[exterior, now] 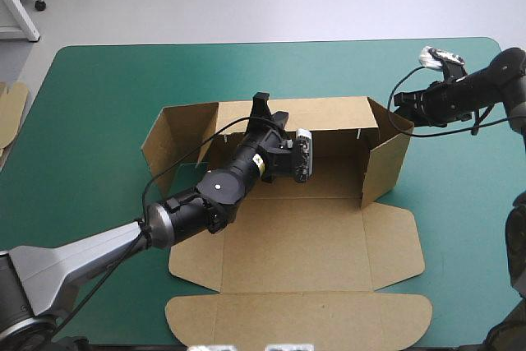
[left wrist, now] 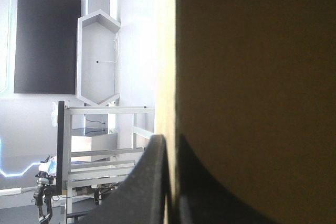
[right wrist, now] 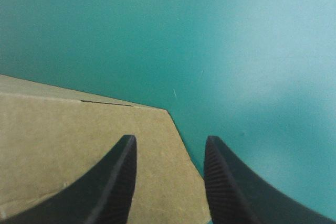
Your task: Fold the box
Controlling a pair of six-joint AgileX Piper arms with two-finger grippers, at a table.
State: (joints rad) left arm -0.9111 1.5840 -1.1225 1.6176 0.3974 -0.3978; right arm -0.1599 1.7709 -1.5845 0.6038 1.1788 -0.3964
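Note:
The brown box [exterior: 312,236] lies in the middle of the teal-green table, its back wall and both side walls raised and its lid flat toward the front edge. My left gripper [exterior: 265,106] reaches across the box to the top edge of the back wall. In the left wrist view the left gripper [left wrist: 170,137] is shut on that board edge [left wrist: 252,77], which runs up between the fingers. My right gripper [exterior: 400,103] hovers at the upper far corner of the right wall. In the right wrist view it [right wrist: 170,138] stands open over a corner of board [right wrist: 79,135], gripping nothing.
An edge of more brown board [exterior: 10,108] shows at the table's left edge. Bare teal-green cover [exterior: 107,96] surrounds the box on the left, far and right sides, and also lies ahead of the right gripper.

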